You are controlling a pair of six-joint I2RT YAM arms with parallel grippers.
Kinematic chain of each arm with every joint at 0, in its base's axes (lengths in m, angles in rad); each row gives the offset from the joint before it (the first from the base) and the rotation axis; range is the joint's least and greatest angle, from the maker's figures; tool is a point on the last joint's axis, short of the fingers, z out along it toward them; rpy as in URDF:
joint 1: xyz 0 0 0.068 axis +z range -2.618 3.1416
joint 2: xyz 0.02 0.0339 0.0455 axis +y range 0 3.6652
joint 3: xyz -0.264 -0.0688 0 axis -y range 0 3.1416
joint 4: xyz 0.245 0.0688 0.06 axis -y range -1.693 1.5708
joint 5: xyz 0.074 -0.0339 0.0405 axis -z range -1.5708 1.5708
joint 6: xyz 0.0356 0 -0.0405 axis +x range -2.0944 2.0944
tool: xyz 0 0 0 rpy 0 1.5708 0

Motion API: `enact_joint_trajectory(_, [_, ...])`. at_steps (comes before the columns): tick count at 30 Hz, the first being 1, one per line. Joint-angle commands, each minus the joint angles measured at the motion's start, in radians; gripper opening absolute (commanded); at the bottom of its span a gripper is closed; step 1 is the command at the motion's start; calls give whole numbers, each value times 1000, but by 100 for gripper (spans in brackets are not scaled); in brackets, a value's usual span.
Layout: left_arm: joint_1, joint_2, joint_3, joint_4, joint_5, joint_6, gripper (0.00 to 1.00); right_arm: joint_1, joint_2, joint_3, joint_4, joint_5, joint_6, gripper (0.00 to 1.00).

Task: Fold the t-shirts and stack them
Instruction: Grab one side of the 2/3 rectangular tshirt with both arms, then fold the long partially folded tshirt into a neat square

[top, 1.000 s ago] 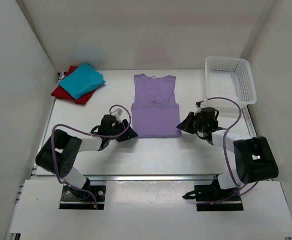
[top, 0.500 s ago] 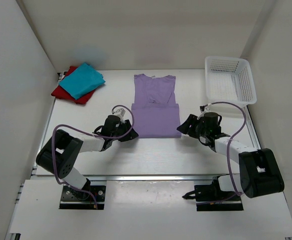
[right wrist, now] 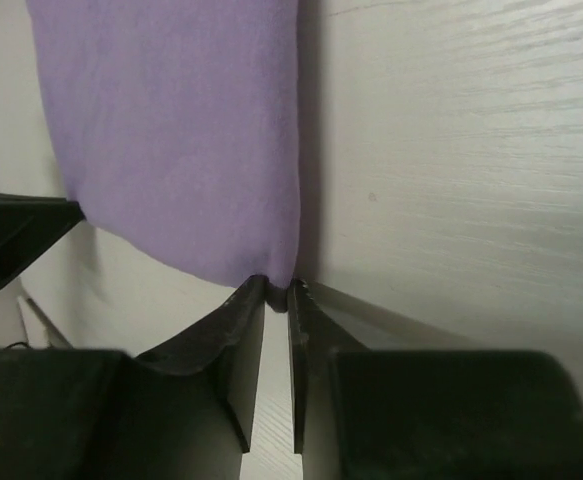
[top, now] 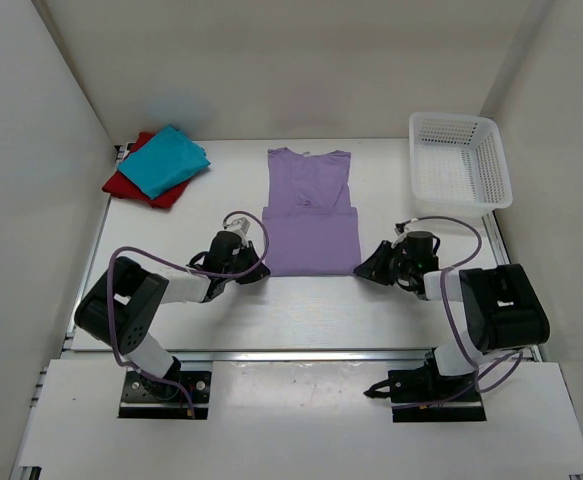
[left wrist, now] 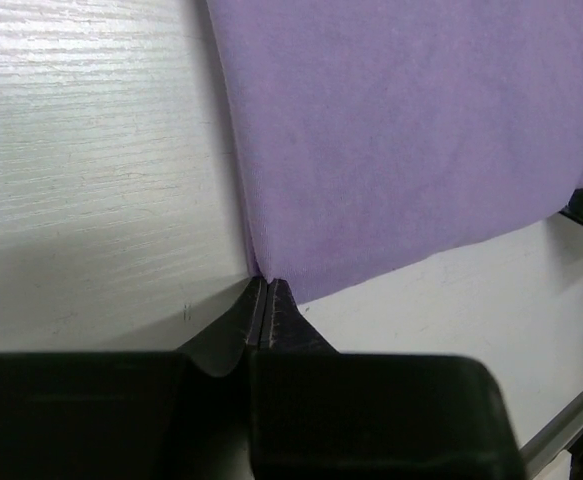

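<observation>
Lilac t-shirt (top: 309, 238) now apparently pinched by both grippers (left wrist: 264, 290) (right wrist: 277, 287).

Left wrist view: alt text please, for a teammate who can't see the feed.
The left gripper, its black jaws closed, pinches the near corner of a pale lilac cloth t-shirt lying flat on the white wood-grain table. The shirt fills the upper right of the frame; table surface shows to its left and below.

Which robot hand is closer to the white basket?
Right. The right gripper has the basket just behind it, to its right. The left gripper is across the purple shirt, farther away.
</observation>
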Motion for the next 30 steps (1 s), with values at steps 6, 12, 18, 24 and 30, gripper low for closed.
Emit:
enact_joint_trajectory(6, [-8,-54,-51,-77,-3,7,0,-1,-34,-46,88,-83,42,0])
enact_joint_trajectory(12, [-53,-315,-184,-275,-14,43,0,146,-333,-138,-200,18,-39,0])
enact_joint_trajectory(18, [-134,-751,-239,-721,-66,31,0,344,-813,-247,-576,184,93,0])
enact_joint_trajectory(24, [-65,-874,-28,-838,8,38,0,435,-939,-120,-713,233,118,0])
enact_joint_trajectory(30, [110,-605,259,-729,45,162,0,118,-581,175,-580,51,-135,0])
